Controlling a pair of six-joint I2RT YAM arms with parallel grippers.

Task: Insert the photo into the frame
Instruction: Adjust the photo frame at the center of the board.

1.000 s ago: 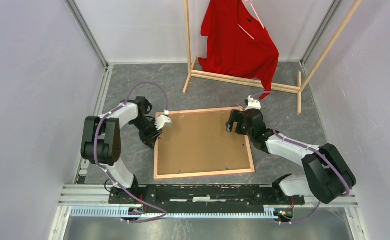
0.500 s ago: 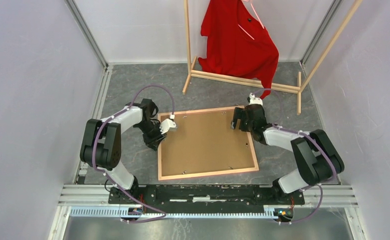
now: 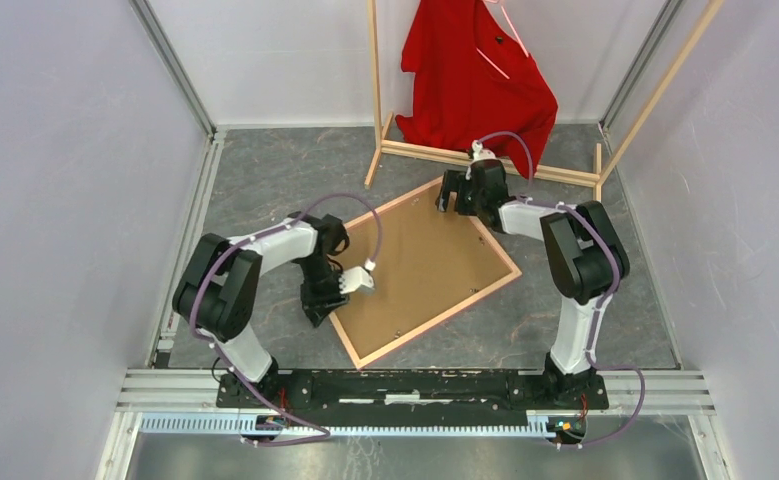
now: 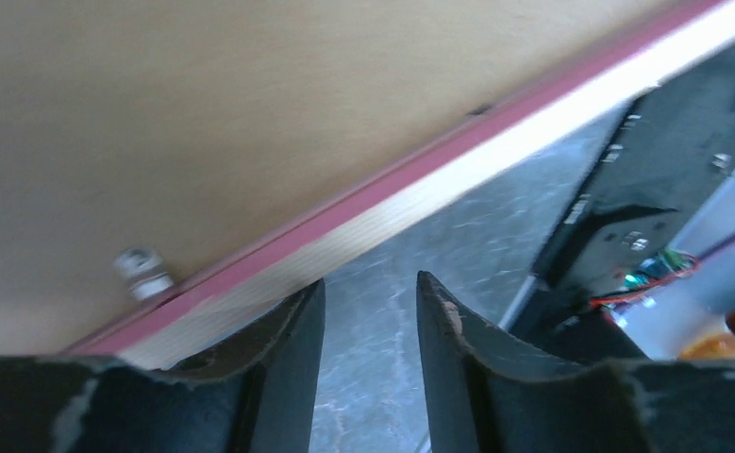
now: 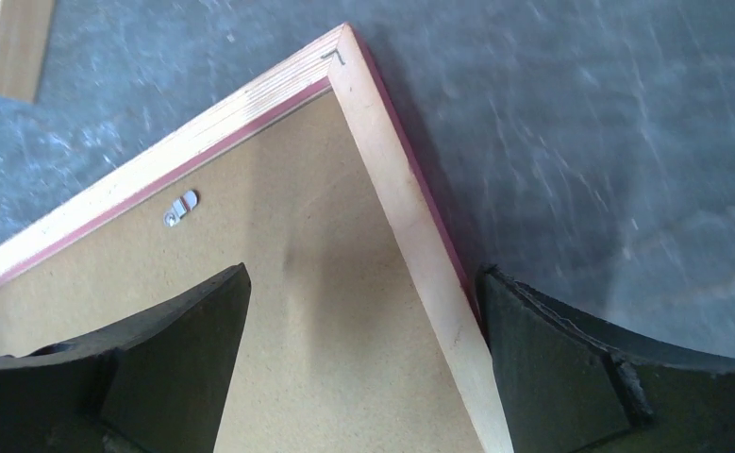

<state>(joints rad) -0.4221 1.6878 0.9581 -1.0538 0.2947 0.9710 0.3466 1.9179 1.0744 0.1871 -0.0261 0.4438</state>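
Frame (image 5: 407, 226) lies face down, right tool (image 5: 363, 278) straddling its edge

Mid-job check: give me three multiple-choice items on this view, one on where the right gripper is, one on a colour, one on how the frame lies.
1. Where is the right gripper?
A) at the frame's far corner
B) at its near corner
C) off the table

2. What colour is the hanging shirt?
A) blue
B) red
C) white

3. How does the frame lie?
A) pink front up
B) standing on edge
C) back up, brown backing board showing

Answers:
1 A, its open jaws straddle the corner nearest the shirt.
2 B, it is plainly red in the top view.
3 C, the light wood rim and the board face the camera.
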